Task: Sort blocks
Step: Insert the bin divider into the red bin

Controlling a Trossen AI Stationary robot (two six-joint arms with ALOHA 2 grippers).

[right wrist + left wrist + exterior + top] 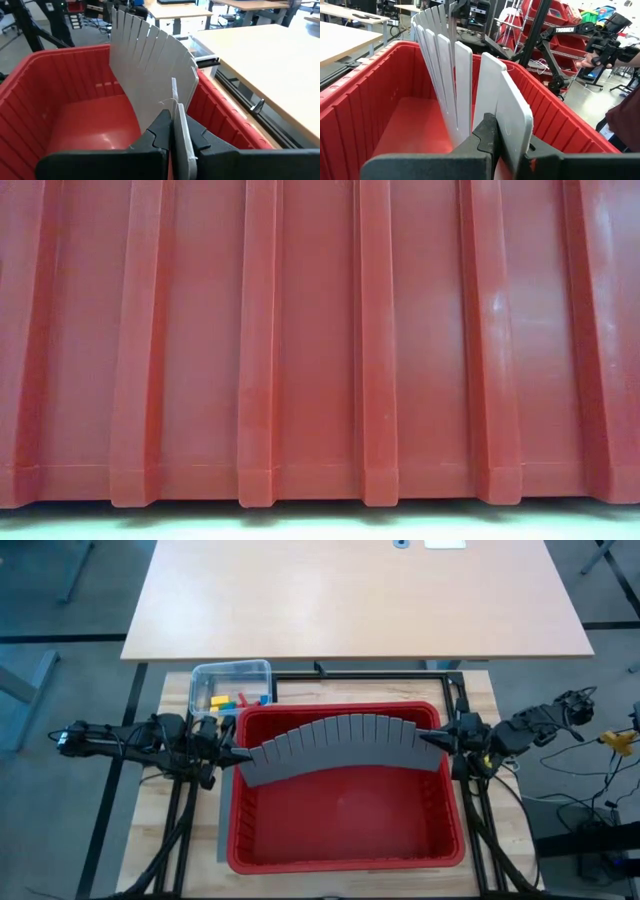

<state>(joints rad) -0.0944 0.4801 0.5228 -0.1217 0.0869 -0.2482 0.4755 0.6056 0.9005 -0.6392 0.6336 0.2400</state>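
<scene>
Left hand point(232, 753) and right hand point(432, 739) each clamped on opposite ends of grey divider panel point(335, 745), bowed across red bin point(340, 840). Blocks point(237, 699) in clear tub point(200, 677), 11 o'clock of bin.

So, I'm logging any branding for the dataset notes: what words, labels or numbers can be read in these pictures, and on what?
"TROSSEN": white letters on a dark robot arm in the room beyond the red bin, left wrist view.
No other text is readable: none shows on the grey slotted divider, the clear tub or the blocks.
</scene>
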